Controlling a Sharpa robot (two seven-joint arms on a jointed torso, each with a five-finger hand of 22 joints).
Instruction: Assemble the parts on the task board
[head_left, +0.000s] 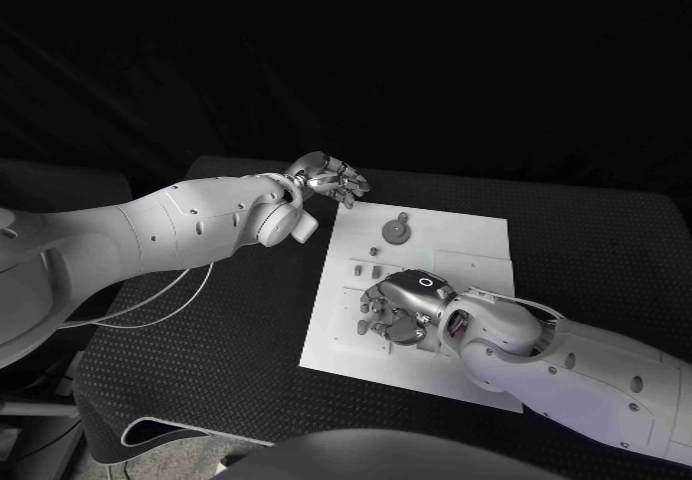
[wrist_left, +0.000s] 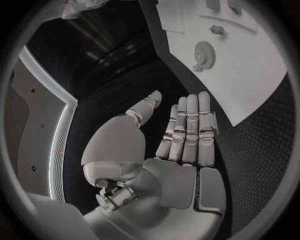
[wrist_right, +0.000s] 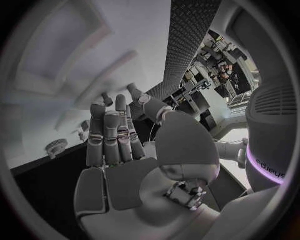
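The white task board (head_left: 462, 250) lies in the middle of the black table. A grey gear (head_left: 394, 232) sits on its far part, with a small round part (head_left: 372, 251) just below it. My right hand (head_left: 405, 304) hovers over the board's near left area, fingers pointing down among several small grey parts (head_left: 361, 325). In the right wrist view my right hand (wrist_right: 115, 145) has bent fingers and a bare palm over the board (wrist_right: 62, 60). My left hand (head_left: 329, 180) is off the board's far left corner, holding nothing; its fingers (wrist_left: 187, 130) are stretched out with the thumb apart, and the gear (wrist_left: 203, 51) lies beyond them.
The black mat (head_left: 202, 360) spreads wide to the left of the board. A thin white cable (head_left: 173, 300) loops over it under my left arm. The mat's near edge (head_left: 173, 425) runs close to the board's near left corner.
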